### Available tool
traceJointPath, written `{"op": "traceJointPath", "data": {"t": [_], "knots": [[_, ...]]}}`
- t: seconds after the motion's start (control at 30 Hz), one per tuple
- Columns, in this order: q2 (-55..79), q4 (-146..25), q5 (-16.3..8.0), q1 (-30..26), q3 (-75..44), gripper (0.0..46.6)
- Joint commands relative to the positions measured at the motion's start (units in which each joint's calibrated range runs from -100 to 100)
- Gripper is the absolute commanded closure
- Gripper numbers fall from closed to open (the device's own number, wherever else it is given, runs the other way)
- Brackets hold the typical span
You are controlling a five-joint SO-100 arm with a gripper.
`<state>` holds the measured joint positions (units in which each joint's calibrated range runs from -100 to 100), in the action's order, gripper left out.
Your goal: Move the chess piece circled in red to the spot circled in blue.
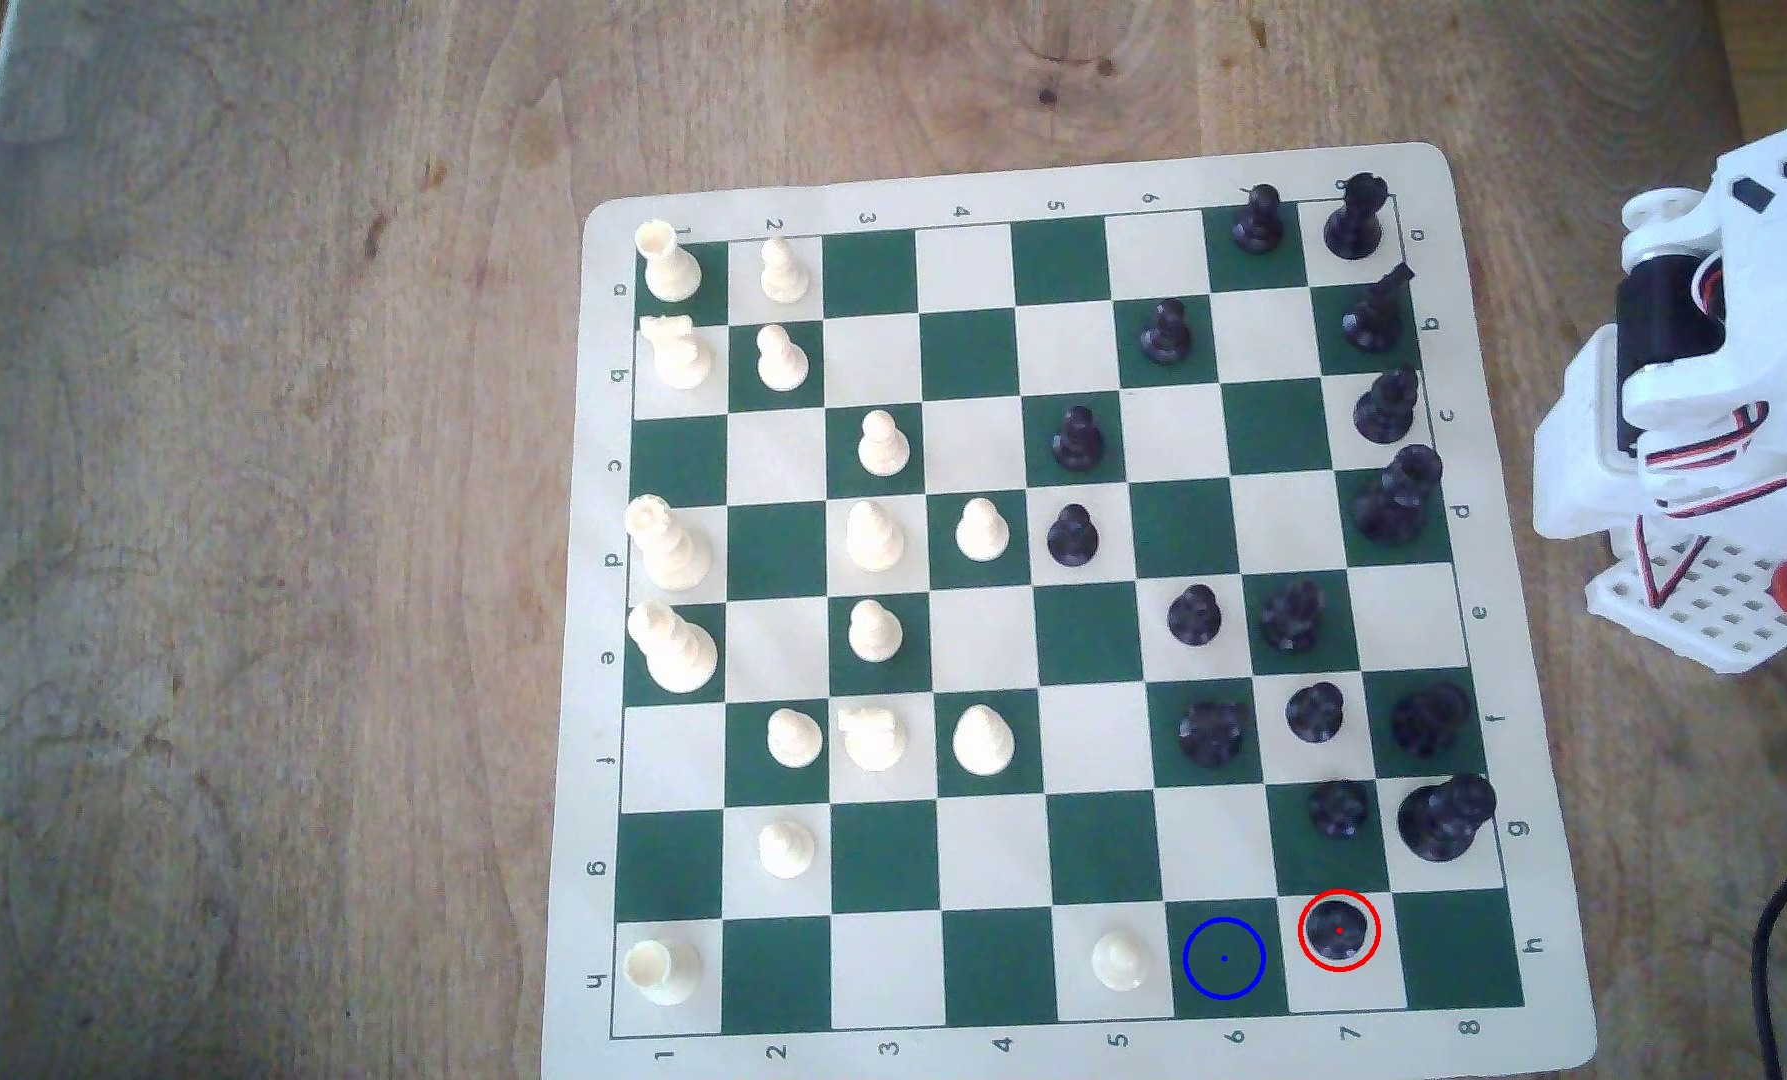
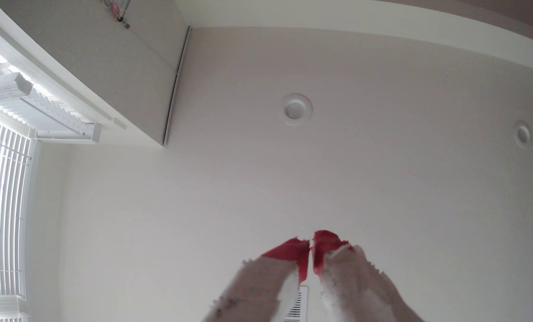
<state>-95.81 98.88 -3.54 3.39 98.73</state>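
Pawn seen upright, axis vertical, on the cream square ringed red in row h, column 7. Spot seen on the adjoining green square toward the exterior view's left, bare. White pawn stood just beyond it. Board laid on a wooden desk. Arm folded at the exterior view's right, off the board. In the wrist view, claw pointed at the ceiling, red tips nearly touching, nothing held; window blinds seen
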Motion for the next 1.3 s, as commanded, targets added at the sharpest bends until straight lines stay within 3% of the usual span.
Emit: {"op": "traceJointPath", "data": {"t": [0.0, 0.17, 0.33, 0.67, 0.7, 0.73, 0.77, 0.83, 0.9, 0.93, 1.1, 1.17, 1.27], "knots": [[0.0, 0.7, 0.1, -0.8, 1.2, 46.4], [0.0, -11.7, 0.1, -1.2, 1.2, 46.4], [0.0, -43.5, -0.1, 0.3, 1.2, 46.4], [0.1, -76.9, -0.2, 2.0, -2.0, 46.4], [0.1, -80.4, -0.3, 1.8, -3.1, 45.2], [0.1, -84.9, -0.3, 1.3, -4.6, 39.3], [0.1, -95.6, -0.3, 0.6, -8.5, 29.8], [0.1, -108.0, -0.3, -0.5, -13.5, 26.4], [0.1, -116.8, -0.3, -2.3, -17.8, 27.6], [0.1, -121.2, 0.0, -3.1, -20.3, 31.0], [4.8, -135.2, 0.4, -5.2, -29.7, 25.8], [7.4, -140.7, 2.8, -5.5, -33.1, 26.4], [10.6, -148.9, 3.0, -9.9, -37.4, 29.5]]}}
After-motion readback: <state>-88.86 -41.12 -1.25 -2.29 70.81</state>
